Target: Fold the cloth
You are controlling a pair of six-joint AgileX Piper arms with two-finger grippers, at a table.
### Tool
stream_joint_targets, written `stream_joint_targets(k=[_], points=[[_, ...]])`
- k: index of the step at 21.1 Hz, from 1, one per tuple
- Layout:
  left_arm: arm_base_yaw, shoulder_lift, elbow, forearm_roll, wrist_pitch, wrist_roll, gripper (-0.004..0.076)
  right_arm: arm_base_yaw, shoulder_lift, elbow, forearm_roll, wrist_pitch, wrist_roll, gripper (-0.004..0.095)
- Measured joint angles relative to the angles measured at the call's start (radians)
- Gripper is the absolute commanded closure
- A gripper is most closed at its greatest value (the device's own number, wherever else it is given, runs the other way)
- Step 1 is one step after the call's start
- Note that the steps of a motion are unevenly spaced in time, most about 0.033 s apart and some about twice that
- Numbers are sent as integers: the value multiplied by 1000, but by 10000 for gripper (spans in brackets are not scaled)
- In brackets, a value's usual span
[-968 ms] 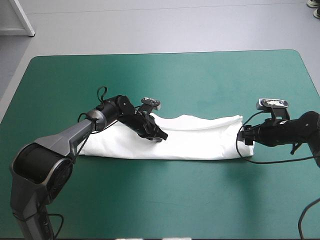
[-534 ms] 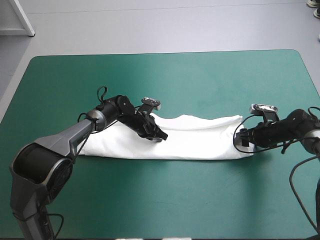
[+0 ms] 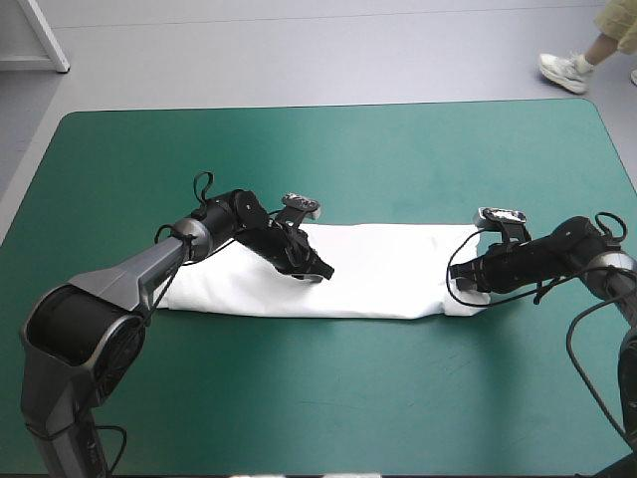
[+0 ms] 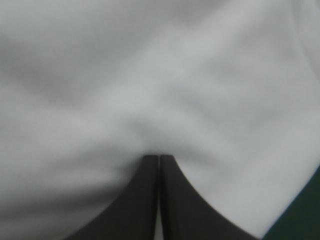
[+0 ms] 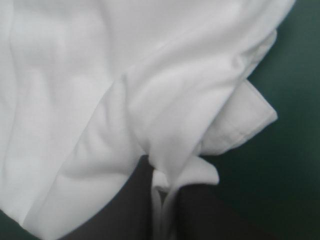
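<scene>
The white T-shirt (image 3: 378, 281) lies folded into a long strip across the middle of the table. My left gripper (image 3: 318, 271) rests on its left-middle part midway between the far and near edges. In the left wrist view its fingers (image 4: 159, 159) meet in a point, and the cloth (image 4: 150, 75) puckers at the tip. My right gripper (image 3: 466, 285) is at the strip's right end. In the right wrist view a fold of the T-shirt (image 5: 100, 75) runs down between its black fingers (image 5: 165, 195), and a hemmed corner (image 5: 250, 120) sticks out beside them.
The teal-green cover (image 3: 299, 159) shows on all sides of the strip, with wide bands toward the far and near edges. In the right wrist view, cover (image 5: 295, 165) lies beside the shirt's end.
My right gripper has gone from open to shut on the shirt's right end and moved left, drawing that end inward. The shirt's far edge now lies straighter. The left arm has not moved.
</scene>
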Motion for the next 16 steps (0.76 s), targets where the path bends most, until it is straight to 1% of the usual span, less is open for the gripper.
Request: stream_joint_targets(k=[3,7,10,12,16], points=[[0,0,0,0,0,0,705,1,1,-42,-5,14,-7,923],[0,0,0,0,-4,0,705,1,-36,-136,-1,64,2,923],[0,0,0,-1,-17,0,705,7,-87,-229,31,153,7,923],[-3,0,0,-3,-30,-1,705,32,-96,-267,35,184,24,923],[-7,0,1,-4,-62,-1,705,106,-98,-311,4,191,73,923]])
